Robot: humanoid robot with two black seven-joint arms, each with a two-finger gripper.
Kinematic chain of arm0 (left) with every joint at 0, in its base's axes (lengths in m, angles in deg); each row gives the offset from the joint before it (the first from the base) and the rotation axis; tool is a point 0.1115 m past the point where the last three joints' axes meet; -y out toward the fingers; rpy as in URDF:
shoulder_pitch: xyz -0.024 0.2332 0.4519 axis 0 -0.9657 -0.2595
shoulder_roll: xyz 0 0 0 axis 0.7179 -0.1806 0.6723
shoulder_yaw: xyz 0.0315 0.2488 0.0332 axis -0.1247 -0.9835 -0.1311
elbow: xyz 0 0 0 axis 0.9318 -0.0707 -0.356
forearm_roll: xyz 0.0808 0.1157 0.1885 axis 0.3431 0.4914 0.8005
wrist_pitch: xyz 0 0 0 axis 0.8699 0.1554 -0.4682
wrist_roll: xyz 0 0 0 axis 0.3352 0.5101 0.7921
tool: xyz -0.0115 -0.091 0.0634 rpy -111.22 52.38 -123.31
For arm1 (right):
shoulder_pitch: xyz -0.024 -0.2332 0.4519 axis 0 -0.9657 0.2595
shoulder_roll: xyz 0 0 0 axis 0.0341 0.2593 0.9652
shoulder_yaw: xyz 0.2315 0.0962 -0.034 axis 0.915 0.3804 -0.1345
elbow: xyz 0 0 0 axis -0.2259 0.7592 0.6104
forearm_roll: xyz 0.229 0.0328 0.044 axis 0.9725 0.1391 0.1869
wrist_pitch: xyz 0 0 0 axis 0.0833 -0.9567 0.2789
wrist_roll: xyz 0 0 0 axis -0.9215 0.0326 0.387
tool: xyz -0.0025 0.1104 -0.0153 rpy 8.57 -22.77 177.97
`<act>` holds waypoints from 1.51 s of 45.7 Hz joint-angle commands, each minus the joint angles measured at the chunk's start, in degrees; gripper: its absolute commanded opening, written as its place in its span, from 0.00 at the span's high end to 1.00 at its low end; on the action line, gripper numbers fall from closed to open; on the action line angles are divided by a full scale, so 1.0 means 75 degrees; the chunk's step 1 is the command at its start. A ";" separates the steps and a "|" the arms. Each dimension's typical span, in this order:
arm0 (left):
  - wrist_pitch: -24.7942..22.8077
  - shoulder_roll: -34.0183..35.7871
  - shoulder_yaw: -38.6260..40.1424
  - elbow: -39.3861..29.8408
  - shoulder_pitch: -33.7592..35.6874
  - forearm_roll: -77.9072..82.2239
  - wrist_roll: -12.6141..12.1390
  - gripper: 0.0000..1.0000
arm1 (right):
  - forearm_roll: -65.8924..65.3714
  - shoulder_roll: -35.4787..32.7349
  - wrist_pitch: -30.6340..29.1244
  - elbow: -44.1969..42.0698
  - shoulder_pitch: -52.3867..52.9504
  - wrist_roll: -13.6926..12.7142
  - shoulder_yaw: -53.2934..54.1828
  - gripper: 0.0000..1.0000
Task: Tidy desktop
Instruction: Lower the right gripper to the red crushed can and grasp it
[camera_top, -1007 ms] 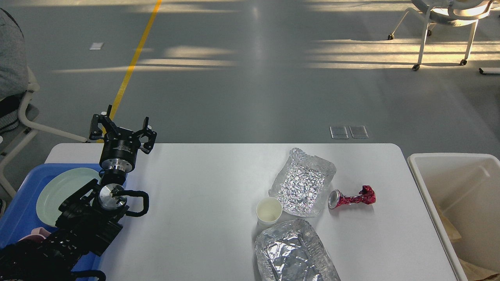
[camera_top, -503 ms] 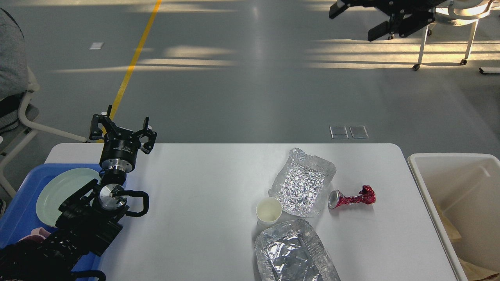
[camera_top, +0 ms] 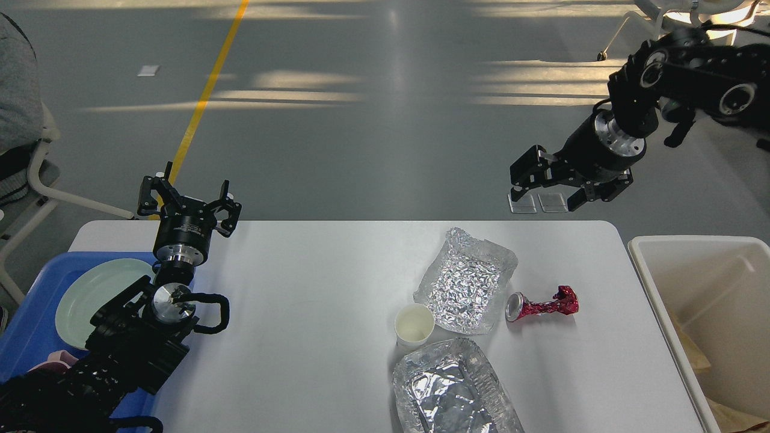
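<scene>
White desktop (camera_top: 313, 288), left gripper (camera_top: 189, 198) jaws apart above far-left edge, right gripper (camera_top: 548, 183) jaws apart beyond far edge.

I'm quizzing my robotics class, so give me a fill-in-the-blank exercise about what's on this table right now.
1. The crushed can is coloured ____.
2. The pale green plate lies in a tray coloured ____.
3. The number of crumpled foil pieces on the desktop is ____.
4. The paper cup stands upright and holds ____.

Missing words: red; blue; two; nothing
</scene>
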 commanded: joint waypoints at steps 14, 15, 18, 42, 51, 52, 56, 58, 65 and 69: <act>0.0000 0.0000 0.0000 0.0000 0.0000 0.0000 0.0000 0.00 | -0.1447 0.0377 0.2712 -0.0129 -0.2232 -0.0003 -0.0132 0.00; 0.0000 0.0000 0.0000 0.0000 0.0000 0.0000 0.0000 0.00 | -0.1529 0.0377 0.2806 -0.0176 -0.2303 -0.0003 -0.0168 0.00; 0.0000 0.0000 0.0000 0.0000 0.0000 0.0000 0.0000 0.00 | -0.1670 0.0377 0.3075 -0.0281 -0.2491 -0.0003 -0.0355 0.00; 0.0000 0.0000 0.0000 0.0000 0.0000 0.0000 0.0000 0.00 | -0.1647 0.0646 0.4541 -0.0622 -0.3276 0.0008 -0.1387 0.00; 0.0000 0.0000 0.0000 0.0000 0.0000 0.0000 0.0000 0.00 | -0.1635 0.0646 0.4821 -0.0622 -0.3499 0.0020 -0.1351 0.01; 0.0000 0.0000 0.0000 0.0000 0.0000 0.0000 0.0000 0.00 | -0.1635 0.0658 0.4880 -0.0622 -0.3534 0.0020 -0.1351 0.01; 0.0000 0.0000 0.0000 0.0000 0.0000 0.0000 0.0000 0.00 | -0.1635 0.0763 0.5126 -0.0622 -0.3674 0.0008 -0.1351 0.01; 0.0000 0.0000 0.0000 0.0000 0.0000 0.0000 0.0000 0.00 | -0.1623 0.0799 0.5243 -0.0622 -0.3733 0.0008 -0.1340 0.02; 0.0000 0.0000 0.0000 0.0000 0.0000 0.0000 0.0000 0.00 | -0.1588 0.0810 0.5595 -0.0622 -0.3909 0.0008 -0.1328 0.03; 0.0000 0.0000 0.0000 0.0000 0.0000 0.0000 0.0000 0.00 | -0.1576 0.0869 0.5724 -0.0622 -0.3967 0.0008 -0.1316 0.03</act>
